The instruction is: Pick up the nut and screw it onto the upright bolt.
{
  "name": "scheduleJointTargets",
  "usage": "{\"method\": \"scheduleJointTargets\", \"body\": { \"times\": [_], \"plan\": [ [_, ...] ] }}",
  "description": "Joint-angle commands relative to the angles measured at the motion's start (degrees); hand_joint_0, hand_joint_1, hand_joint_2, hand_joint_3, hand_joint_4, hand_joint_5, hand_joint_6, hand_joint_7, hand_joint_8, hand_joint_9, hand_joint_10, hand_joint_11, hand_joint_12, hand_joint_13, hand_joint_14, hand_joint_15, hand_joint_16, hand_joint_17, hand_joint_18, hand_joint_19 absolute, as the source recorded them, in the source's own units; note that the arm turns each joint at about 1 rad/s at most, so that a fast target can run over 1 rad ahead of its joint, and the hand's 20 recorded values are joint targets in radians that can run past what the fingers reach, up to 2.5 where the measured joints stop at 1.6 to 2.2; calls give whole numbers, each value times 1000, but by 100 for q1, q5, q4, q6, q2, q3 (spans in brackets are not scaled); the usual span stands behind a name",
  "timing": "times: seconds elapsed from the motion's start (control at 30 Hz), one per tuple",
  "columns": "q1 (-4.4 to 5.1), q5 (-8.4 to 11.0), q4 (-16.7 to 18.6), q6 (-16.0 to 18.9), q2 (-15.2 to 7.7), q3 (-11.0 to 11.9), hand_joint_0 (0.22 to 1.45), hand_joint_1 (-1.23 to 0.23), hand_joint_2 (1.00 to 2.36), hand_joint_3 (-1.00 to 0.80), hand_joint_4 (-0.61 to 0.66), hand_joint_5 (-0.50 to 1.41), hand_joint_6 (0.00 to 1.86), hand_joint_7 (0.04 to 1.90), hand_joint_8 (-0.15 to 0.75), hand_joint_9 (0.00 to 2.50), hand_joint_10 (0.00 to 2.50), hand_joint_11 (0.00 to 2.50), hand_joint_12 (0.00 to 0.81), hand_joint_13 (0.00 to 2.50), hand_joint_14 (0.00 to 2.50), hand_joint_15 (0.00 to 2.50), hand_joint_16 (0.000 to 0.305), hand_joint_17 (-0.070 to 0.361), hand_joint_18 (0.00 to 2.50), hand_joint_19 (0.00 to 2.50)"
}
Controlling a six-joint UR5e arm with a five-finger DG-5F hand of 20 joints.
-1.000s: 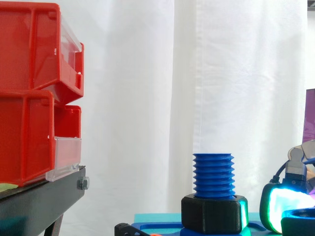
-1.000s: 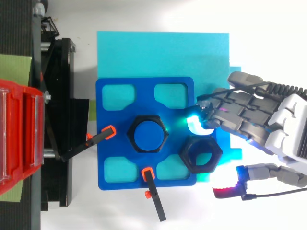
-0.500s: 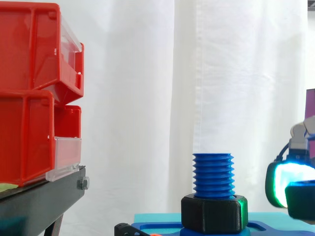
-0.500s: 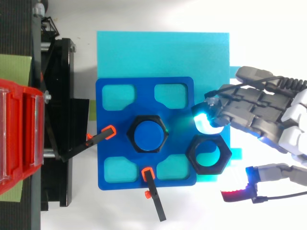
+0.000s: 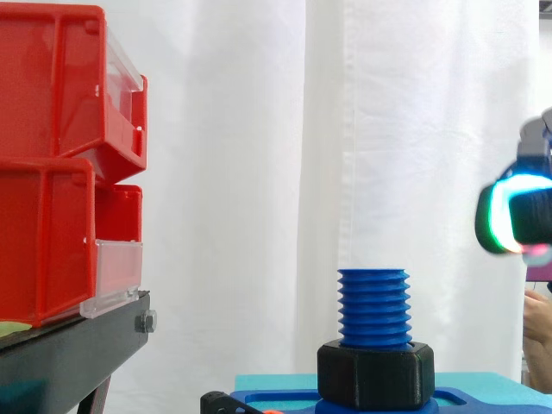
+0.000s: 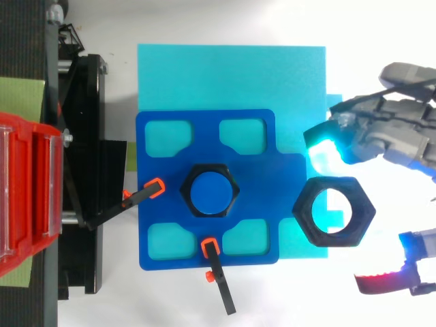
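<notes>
I see open air above the bolt (image 5: pixel 373 302) and across to the hand (image 6: pixel 388 139) pinching the nut (image 6: pixel 334 212); bins (image 5: pixel 52 172) stand well left, clamps (image 6: pixel 146 193) low beside the bolt.

The hand (image 6: pixel 388 139) runs off the right edge in both views. From the side, the nut (image 6: pixel 304 212) it holds is a blurred dark patch there. A second nut (image 5: pixel 374 375) hides the foot of the bolt (image 5: pixel 373 306).

Blk nut (image 6: pixel 303 218), blue bolt (image 5: pixel 373 306), blue base (image 6: pixel 153 204), cyan mat (image 6: pixel 231 75), red bins (image 5: pixel 52 129).
</notes>
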Motion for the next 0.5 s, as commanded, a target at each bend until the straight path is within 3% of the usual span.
{"method": "scheduleJointTargets", "body": {
  "times": [0.0,0.13,0.2,0.23,0.47],
  "plan": [
    [-93,-149,-12,5,23,283,586,-603,1000,-497,217,-148,500,1272,238,695,6,162,253,721,0,29,23,52,459,30],
    [-225,-422,-3,-3,15,556,584,-595,1000,-494,219,-147,500,1274,239,700,6,169,255,724,1,36,23,52,462,40],
    [-243,-466,6,-3,15,573,583,-592,1000,-491,221,-147,500,1269,240,704,5,163,254,724,1,39,23,52,462,44],
    [-295,-536,50,-3,15,591,583,-590,1000,-491,218,-147,500,1270,240,708,5,164,254,724,0,39,23,52,462,41],
    [-515,-712,709,14,-240,591,582,-586,1001,-490,222,-146,500,1263,240,716,6,171,254,728,0,35,23,52,460,51]
  ]
}}
